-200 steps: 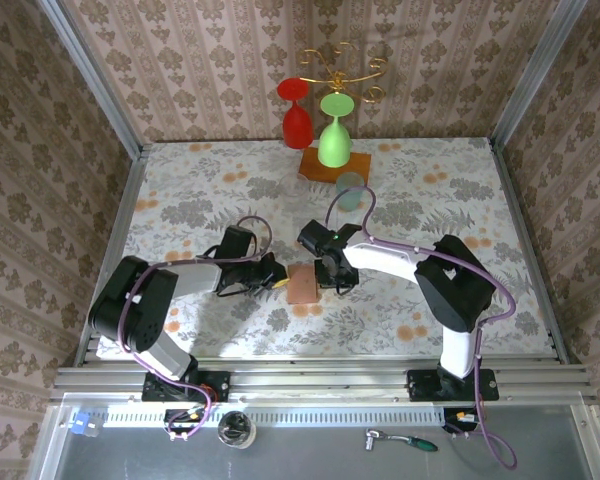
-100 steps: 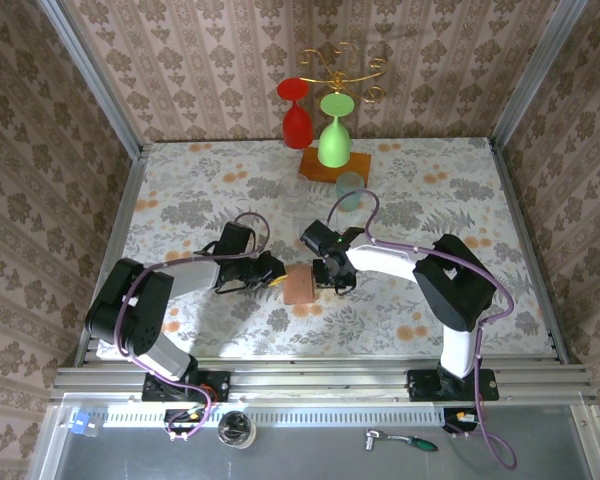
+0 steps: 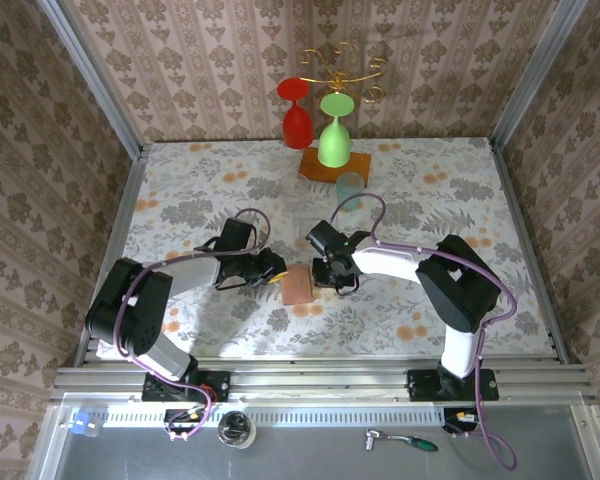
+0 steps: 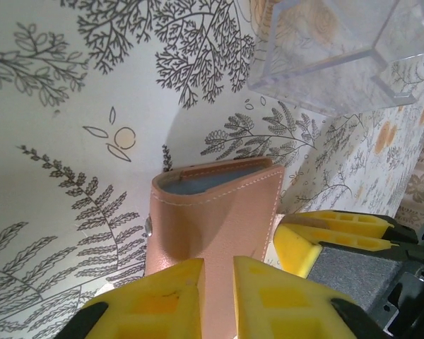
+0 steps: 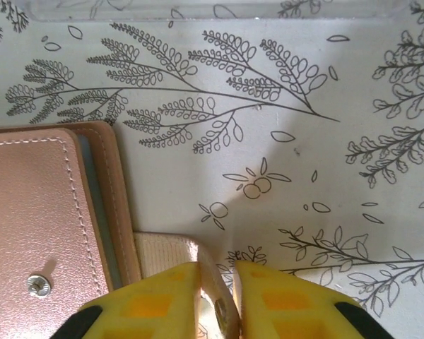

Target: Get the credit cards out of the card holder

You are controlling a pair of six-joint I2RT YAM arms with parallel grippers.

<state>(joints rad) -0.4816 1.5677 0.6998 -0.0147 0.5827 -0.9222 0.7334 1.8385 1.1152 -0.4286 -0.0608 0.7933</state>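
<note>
Now I'm prying open the card holder [image 3: 298, 285], lying closed on the desk [image 3: 430, 200].
Left pincer [image 4: 218, 275] is partly open at its cover edge, right pincer [image 5: 217, 279] grasps the strap [image 5: 166, 247]; next, a gentle pull apart.

Bright, even overhead light, mostly sharp.
Soft shadow beside the holder [image 4: 219, 212]; near yellow fingers [image 5: 141, 304] blur; a bright band washes the table's [image 3: 280, 345] front edge.

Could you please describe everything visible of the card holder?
The card holder is a rose-gold leather bifold with pale stitching, a metal snap and a cream strap. It lies folded on the floral table, grey-blue lining showing at one edge. The left gripper is at one side, the right gripper at the strap.
</note>
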